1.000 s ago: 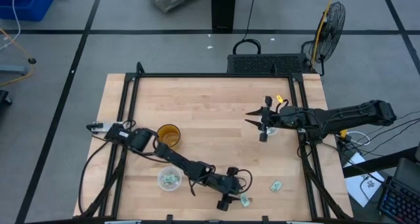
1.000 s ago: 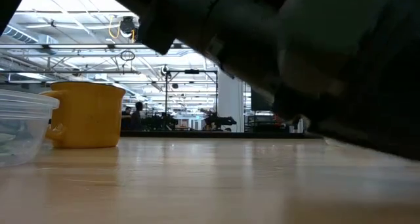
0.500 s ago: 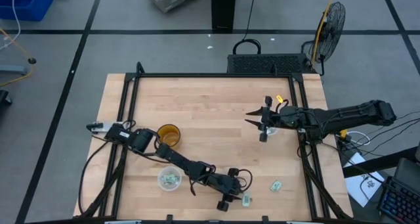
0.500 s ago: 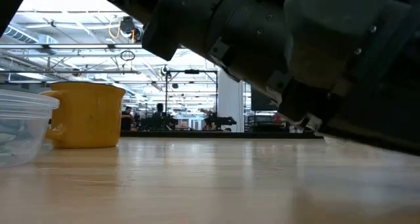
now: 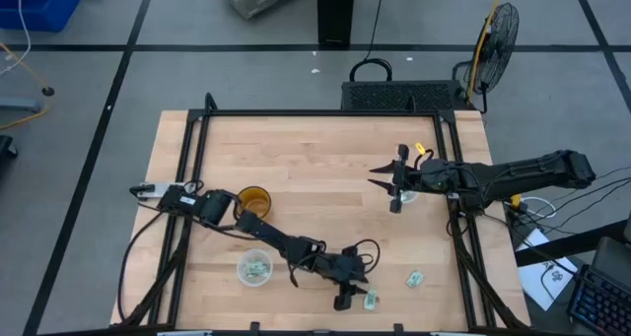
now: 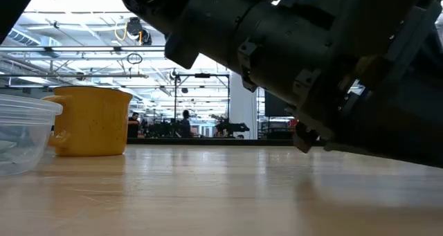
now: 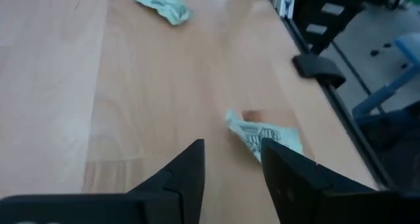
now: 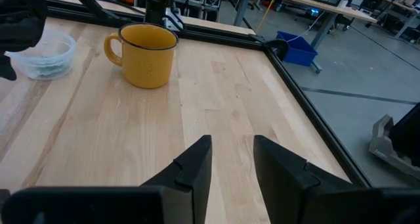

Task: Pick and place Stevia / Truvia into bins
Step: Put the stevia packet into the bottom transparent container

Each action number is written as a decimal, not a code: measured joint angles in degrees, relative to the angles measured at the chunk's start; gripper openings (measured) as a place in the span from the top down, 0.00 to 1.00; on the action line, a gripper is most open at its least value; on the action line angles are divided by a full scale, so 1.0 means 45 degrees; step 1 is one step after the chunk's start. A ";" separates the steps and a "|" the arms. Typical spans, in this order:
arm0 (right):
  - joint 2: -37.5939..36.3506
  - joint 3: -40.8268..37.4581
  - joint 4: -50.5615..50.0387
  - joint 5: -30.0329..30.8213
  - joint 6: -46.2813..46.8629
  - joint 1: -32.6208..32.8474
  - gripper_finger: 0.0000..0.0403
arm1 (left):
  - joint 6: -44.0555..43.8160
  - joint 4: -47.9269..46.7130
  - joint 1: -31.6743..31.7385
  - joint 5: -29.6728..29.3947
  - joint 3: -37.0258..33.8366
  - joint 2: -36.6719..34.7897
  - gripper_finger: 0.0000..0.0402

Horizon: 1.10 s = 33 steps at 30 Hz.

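High view: yellow mug (image 5: 253,202) stands beside left arm (image 5: 281,248).

Large industrial hall, likely a robotics lab or workshop. Grey concrete floor (image 5: 89,80) with dark seams, exposed roof trusses (image 6: 83,52) with strip lights, rows of workbenches (image 8: 315,7) beyond. Wooden desk (image 5: 315,168) in black framing; pedestal fan (image 5: 498,31), blue bin (image 5: 35,3). Distant figures, indistinct.
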 joint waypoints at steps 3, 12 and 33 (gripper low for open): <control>0.0000 0.0000 0.0000 0.0000 -0.0004 0.0000 0.74 | -0.0129 0.0537 0.0000 0.0000 0.0000 -0.0002 0.59; 0.0000 0.0000 0.0000 0.0000 0.0000 0.0000 0.74 | 0.0004 0.1295 -0.0240 -0.0795 0.0000 0.0071 0.58; 0.0000 0.0000 0.0000 0.0000 -0.0002 0.0000 0.74 | 0.0547 0.1838 -0.0627 -0.1637 -0.0010 0.0751 0.82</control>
